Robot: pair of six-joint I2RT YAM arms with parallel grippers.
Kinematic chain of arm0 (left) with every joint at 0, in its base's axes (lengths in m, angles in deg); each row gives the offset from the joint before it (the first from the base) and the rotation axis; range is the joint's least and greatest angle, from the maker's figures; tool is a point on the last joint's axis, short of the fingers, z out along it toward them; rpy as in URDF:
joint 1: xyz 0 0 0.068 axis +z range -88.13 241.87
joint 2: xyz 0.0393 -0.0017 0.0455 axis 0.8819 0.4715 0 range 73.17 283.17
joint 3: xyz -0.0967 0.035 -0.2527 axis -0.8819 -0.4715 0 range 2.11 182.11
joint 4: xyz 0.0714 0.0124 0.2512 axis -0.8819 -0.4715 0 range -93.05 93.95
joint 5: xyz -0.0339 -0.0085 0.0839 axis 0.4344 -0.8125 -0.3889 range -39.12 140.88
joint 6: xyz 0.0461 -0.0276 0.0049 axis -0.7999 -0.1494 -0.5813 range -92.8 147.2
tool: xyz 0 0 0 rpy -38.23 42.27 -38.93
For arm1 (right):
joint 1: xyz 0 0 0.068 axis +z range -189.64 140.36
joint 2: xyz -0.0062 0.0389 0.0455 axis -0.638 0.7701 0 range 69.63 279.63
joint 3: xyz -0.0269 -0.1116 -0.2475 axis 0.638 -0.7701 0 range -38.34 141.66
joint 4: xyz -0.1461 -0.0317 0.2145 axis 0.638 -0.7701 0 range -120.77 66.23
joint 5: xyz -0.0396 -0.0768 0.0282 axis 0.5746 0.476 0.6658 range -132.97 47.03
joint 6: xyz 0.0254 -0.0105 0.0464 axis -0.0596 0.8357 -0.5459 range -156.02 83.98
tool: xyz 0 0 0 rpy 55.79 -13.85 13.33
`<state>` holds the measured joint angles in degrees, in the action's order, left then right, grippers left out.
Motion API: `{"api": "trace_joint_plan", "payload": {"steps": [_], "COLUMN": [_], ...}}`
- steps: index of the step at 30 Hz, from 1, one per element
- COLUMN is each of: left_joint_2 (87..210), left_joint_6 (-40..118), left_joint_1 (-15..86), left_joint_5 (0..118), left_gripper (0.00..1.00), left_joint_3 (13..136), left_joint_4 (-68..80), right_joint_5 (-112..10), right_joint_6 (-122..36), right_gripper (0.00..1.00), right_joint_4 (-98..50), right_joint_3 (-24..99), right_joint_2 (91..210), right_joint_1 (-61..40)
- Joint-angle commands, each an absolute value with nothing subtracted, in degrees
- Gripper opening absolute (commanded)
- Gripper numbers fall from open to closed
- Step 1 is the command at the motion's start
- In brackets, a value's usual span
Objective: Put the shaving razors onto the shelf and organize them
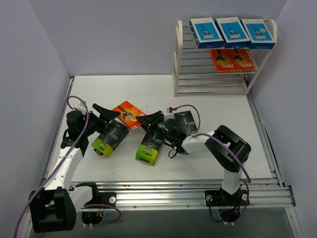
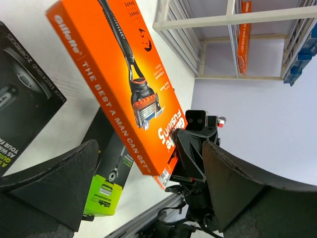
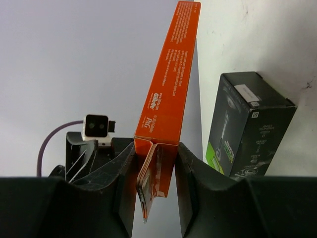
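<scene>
The right gripper [image 3: 155, 153] clamps the orange pack [image 3: 171, 74] by one end, while the left gripper [image 2: 148, 148] stands wide open just left of it

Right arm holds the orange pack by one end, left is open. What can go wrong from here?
1. The right gripper pinches the flat orange cardboard razor pack only at its end, on a loose-looking flap; the long pack could pivot or slip.
2. The open left gripper flanks the pack's other end; pulling away skewed may snag it.
3. The black razor pack with lime-green end lies close by; a low swing might knock it.
</scene>
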<state>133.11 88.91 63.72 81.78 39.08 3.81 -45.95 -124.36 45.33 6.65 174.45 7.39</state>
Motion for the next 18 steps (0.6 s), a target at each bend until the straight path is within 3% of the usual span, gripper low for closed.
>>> {"api": "trace_joint_plan", "payload": {"steps": [1, 12, 16, 18], "left_joint_2": [134.69, 137.94, 138.03, 138.38], "left_joint_6": [91.97, 89.08, 87.67, 88.01], "left_joint_1": [63.98, 64.16, 64.86, 65.38], "left_joint_5": [86.03, 87.18, 85.95, 85.51], "left_gripper": [0.94, 0.95, 1.00, 0.91], "left_joint_3": [38.14, 37.61, 38.40, 38.49], "left_joint_4": [11.60, 8.08, 6.68, 6.41], "right_joint_5": [-48.15, -51.40, -52.72, -52.99], "right_joint_6": [-123.21, -124.17, -124.62, -124.62], "right_gripper": [0.00, 0.00, 0.00, 0.00], "right_joint_4": [52.41, 57.61, 59.02, 58.93], "right_joint_3": [8.42, 8.24, 8.24, 7.72], "right_joint_2": [171.85, 172.03, 171.42, 170.80], "right_joint_1": [8.35, 8.96, 9.31, 9.49]}}
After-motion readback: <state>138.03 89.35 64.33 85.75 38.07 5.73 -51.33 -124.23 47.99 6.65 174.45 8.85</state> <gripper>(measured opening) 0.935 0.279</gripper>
